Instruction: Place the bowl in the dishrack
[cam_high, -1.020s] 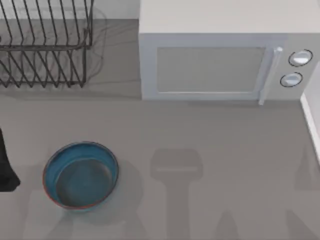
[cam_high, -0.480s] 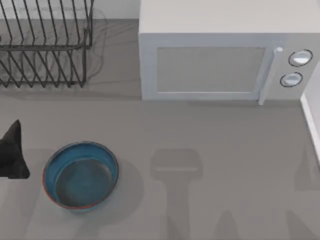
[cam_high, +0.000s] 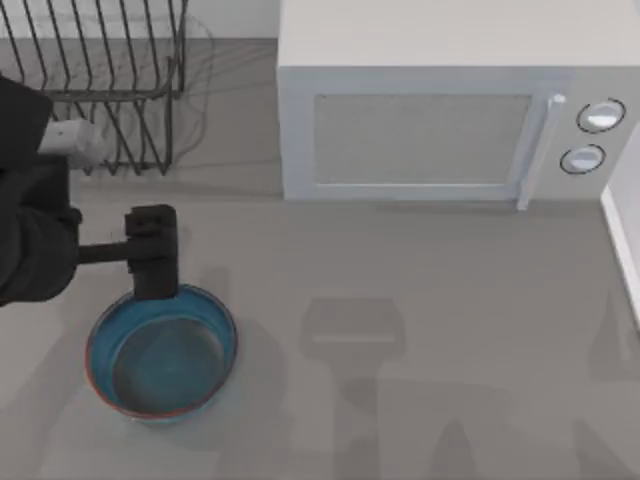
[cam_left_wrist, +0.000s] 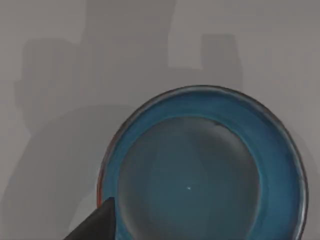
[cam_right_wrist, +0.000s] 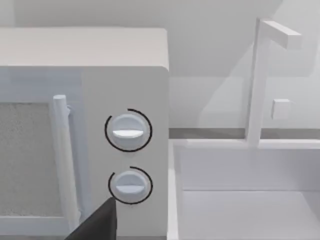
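Note:
The blue bowl (cam_high: 163, 352) with its reddish-brown rim sits upright on the grey table at the front left. It also takes up much of the left wrist view as the bowl (cam_left_wrist: 202, 170), seen from above. My left gripper (cam_high: 153, 262) hangs over the bowl's far rim, reaching in from the left edge. The dark wire dishrack (cam_high: 110, 115) stands at the back left, behind my left arm. A dark piece of my right gripper (cam_right_wrist: 97, 224) edges into the right wrist view, which faces the microwave's knobs.
A white microwave (cam_high: 430, 130) with its door closed fills the back middle and right; its two knobs (cam_right_wrist: 128, 131) face the right wrist camera. A white basin (cam_right_wrist: 240, 195) stands to the right of it. Open table lies right of the bowl.
My left arm has swung in from the left edge toward the right and back, and its gripper now hangs over the bowl's far rim. The bowl has not moved.

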